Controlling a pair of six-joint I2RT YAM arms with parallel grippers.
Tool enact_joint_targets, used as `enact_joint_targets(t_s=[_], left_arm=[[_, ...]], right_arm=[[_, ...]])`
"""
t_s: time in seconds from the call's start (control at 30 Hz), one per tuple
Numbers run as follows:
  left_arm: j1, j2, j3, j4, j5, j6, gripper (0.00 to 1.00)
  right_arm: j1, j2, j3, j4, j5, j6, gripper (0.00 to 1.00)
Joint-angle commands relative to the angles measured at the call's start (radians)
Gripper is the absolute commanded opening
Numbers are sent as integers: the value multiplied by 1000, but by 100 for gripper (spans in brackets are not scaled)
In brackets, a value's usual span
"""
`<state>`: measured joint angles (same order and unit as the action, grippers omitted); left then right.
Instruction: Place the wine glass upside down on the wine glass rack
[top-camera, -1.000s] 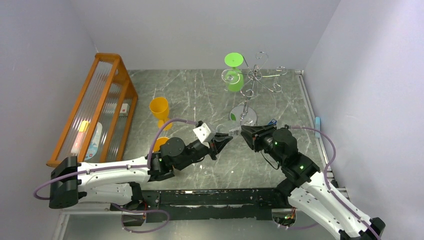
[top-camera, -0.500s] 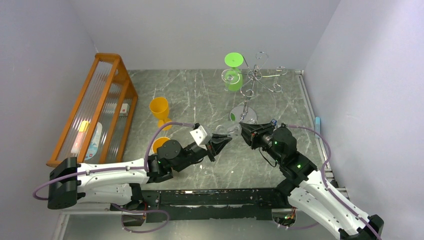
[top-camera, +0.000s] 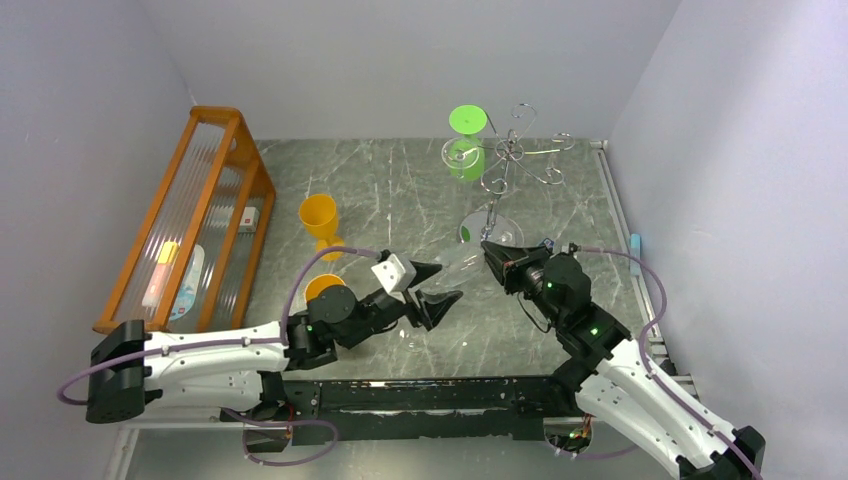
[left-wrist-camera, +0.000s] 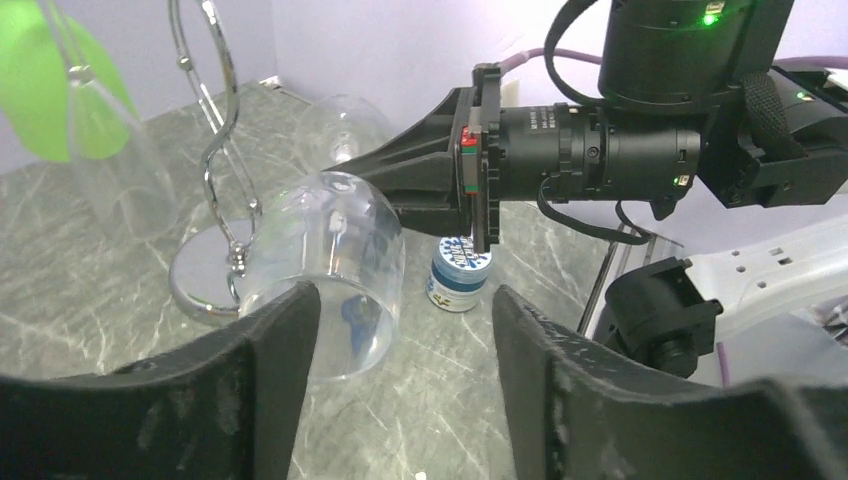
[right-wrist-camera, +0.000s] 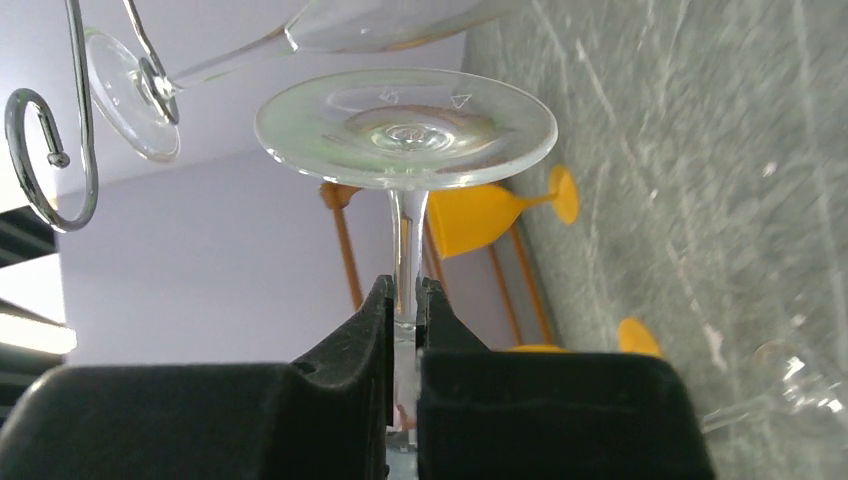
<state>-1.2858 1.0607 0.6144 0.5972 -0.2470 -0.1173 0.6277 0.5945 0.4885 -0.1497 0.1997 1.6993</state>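
The handover has just gone through. A moment ago my left jaws were shut on the bowl of the wine glass (top-camera: 458, 262) while the right jaws closed in from the other side. Now the right jaws are clamped tight on the stem and the left jaws have sprung apart.

In the left wrist view the clear bowl (left-wrist-camera: 325, 270) hangs in the gap between the spread left jaws, and as far as I can tell it touches neither. In the right wrist view the stem runs straight out of the pinched right jaws, and the round foot (right-wrist-camera: 405, 125) stands just ahead of their tips.

So the glass is now carried by the right arm alone, lying roughly level above the worktop (top-camera: 380, 190). The wine glass rack (top-camera: 510, 150) stands beyond the right jaws. One of its curled hooks (right-wrist-camera: 14, 140) shows up and to the left of the foot, and another clear glass (right-wrist-camera: 125, 95) already hangs beside it.

I reckon the left jaws must now back off without clipping the bowl. Then the right wrist has to swing the foot up into a free loop. The stem is thin and slick and could turn in the grip, so I would go slowly.
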Motion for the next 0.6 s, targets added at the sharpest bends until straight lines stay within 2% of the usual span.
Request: enact_joint_targets(t_s=[0.0, 0.13, 0.37, 0.57], left_arm=[[-4, -78, -32, -23, -72, -36, 72], [-4, -121, -9, -129, -123, -49, 77], [-4, -113, 81, -308, -200, -56, 85], [-4, -106, 102, -325, -213, -49, 90]], right_arm=[[1, -8, 44, -3, 164, -197, 0], [1, -64, -2, 135, 226, -450, 0], [1, -144, -36, 257, 270, -804, 0], [2, -238, -59, 287, 264, -969, 0]])
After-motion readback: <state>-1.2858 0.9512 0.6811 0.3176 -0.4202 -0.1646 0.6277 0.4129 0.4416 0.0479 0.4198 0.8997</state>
